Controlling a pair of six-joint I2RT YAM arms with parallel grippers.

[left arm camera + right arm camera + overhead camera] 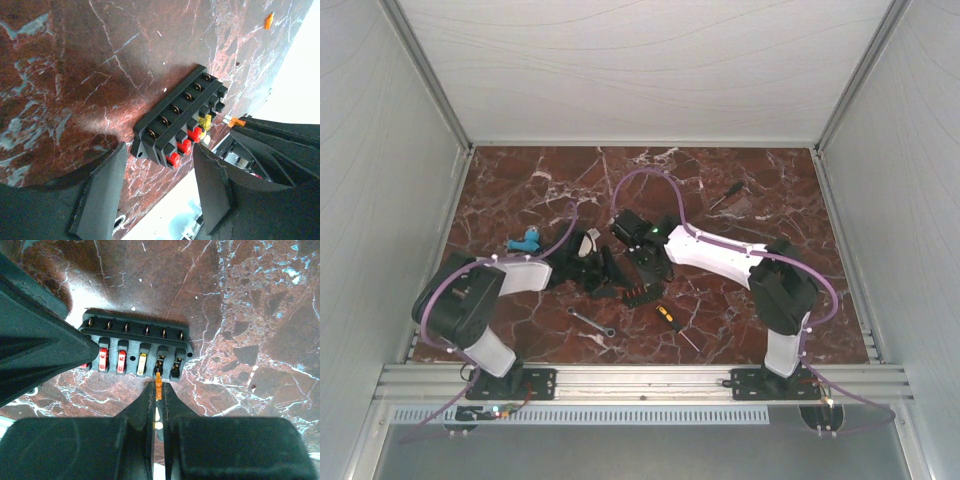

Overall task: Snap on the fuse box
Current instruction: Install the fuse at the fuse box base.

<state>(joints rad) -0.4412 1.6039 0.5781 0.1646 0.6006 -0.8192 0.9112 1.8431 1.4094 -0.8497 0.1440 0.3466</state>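
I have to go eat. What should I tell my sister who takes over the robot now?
Left gripper: open, by the fuse box, holding nothing.
Right gripper: shut on an orange fuse, close to the box's empty slots.
Done: four fuses sit in the box.
To do: fill both slots, then snap on the cover, which I cannot pick out here.

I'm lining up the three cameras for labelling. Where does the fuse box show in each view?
Top external: fuse box near the middle of the marble table, small and dark.
Left wrist: centre right, lying diagonally beyond the left gripper.
Right wrist: upper centre-left, just beyond the right gripper.
Shared landmark: the orange fuse pinched by the right gripper, seen in both wrist views; too small to tell from above.
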